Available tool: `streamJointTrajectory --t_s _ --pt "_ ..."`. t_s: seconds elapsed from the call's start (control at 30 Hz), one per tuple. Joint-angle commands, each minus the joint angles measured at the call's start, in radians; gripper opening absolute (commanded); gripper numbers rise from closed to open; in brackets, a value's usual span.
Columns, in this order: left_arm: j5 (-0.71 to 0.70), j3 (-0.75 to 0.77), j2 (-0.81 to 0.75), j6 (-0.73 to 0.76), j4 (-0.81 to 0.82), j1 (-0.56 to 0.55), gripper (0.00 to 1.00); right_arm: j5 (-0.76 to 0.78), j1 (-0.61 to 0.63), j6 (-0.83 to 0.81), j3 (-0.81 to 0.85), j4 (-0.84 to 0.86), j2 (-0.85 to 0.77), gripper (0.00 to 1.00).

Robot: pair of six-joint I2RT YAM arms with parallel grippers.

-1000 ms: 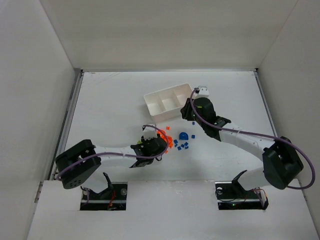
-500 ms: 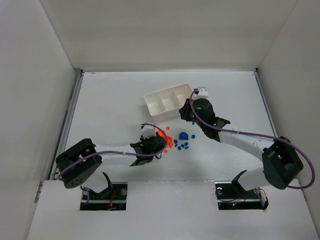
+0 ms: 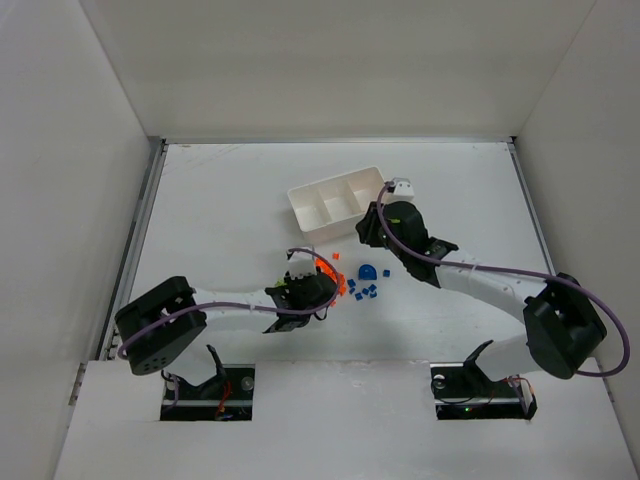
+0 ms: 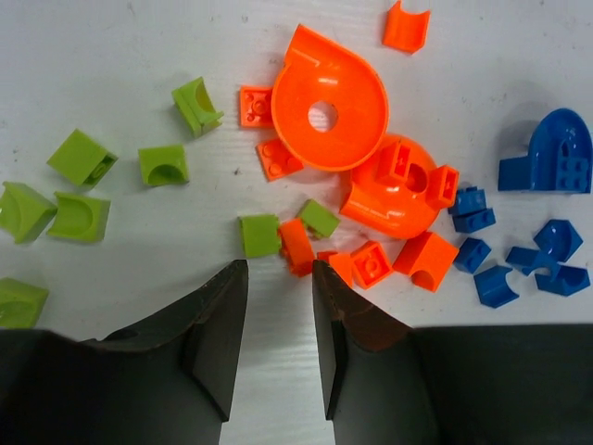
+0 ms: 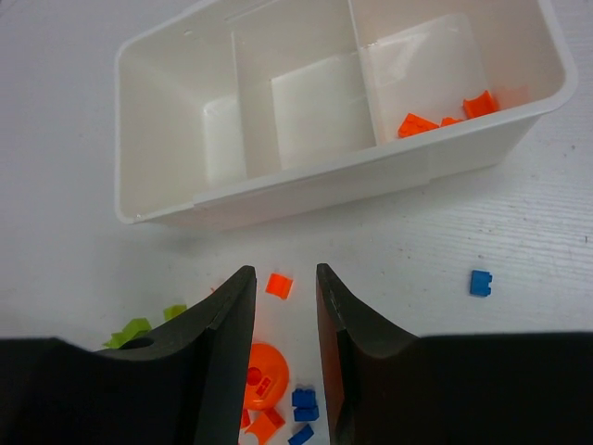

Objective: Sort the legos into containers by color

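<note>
A: Orange mostly, right under the left gripper (image 4: 278,278). Legos (image 4: 306,236) heaped mid-table (image 3: 220,220), on the near side of centre.

B: Jaws?

A: Apart, nothing gripped. Bare table between the fingers. Tips stop just short of a green brick (image 4: 259,235) and an orange brick (image 4: 296,247) lying side by side.

B: Layout of the heap?

A: Greens (image 4: 79,158) scattered on the left. Middle: flat orange disc (image 4: 329,97) with a hole, resting against an orange dome (image 4: 394,199), small oranges around both. Blues (image 4: 519,264) on the right, with a big blue piece (image 4: 554,153), rounded, just beyond them.

B: Right gripper (image 5: 283,270)?

A: Hangs past the heap, on the near side of the tray's right end. Jaws apart, holding nothing. Stray orange (image 5: 277,285) lies on the table below, seen in the gap. Stray blue (image 5: 479,283) lies off to the right, well apart from the heap.

B: Tray (image 5: 343,176)?

A: White, three compartments in a row, set askew, on the far side of table centre. Orange bits (image 5: 417,123) lie in the right-end compartment.
</note>
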Motion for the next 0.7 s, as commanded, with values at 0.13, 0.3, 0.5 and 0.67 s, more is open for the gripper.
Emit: streamJointTrajectory --t_s 0.13,0.3,0.5,0.67 --pt "-0.017 0.053 0.081 0.02 0.01 0.001 0.3 0.023 0.031 0.019 -0.009 0.053 -0.041 0.38" --pt "-0.035 0.057 0.108 0.018 -0.011 0.001 0.27 0.025 0.034 0.027 -0.02 0.062 -0.064 0.38" --pt "-0.057 0.08 0.152 0.031 -0.037 -0.004 0.23 0.025 0.039 0.051 -0.073 0.078 -0.113 0.38" --pt "-0.06 0.065 0.112 0.034 -0.074 -0.021 0.13 0.025 0.036 0.063 -0.103 0.088 -0.132 0.38"
